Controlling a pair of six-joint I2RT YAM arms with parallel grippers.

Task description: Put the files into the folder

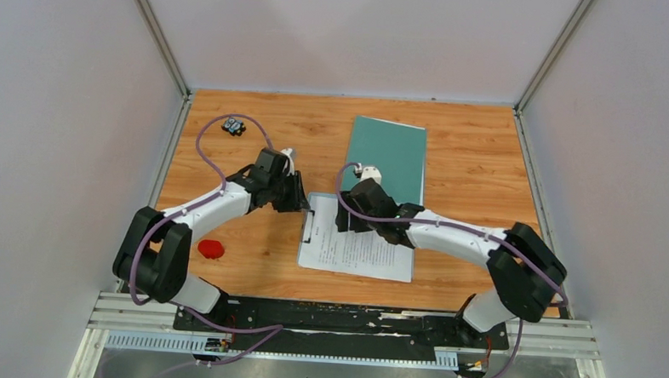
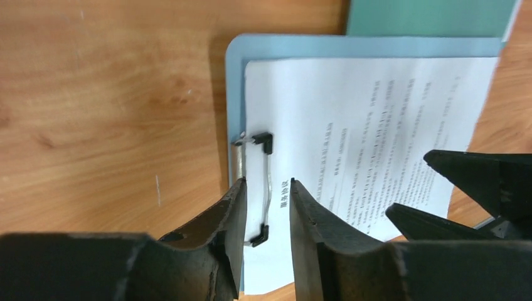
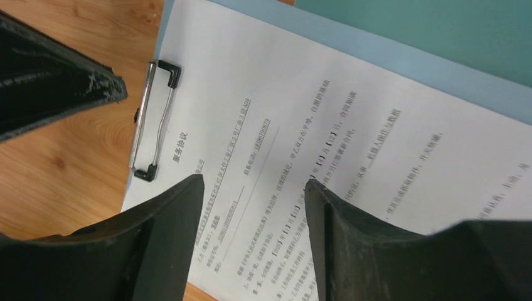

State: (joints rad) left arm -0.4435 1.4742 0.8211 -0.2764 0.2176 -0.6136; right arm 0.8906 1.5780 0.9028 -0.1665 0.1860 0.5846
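A thin clip sits between two black fingers.

The left gripper has its fingers apart, and the silver wire clip with black ends runs down the gap between them. The clip holds the white paper sheet with black writing on the flat light blue clipboard. Ahead of the tool lies the green card folder. To its left is the brown wooden table. To its right, the right gripper hangs over the paper, fingers apart.

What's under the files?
A light blue clipboard; only its border shows along two edges of the files. The rest is covered, and how many sheets are stacked cannot be told.
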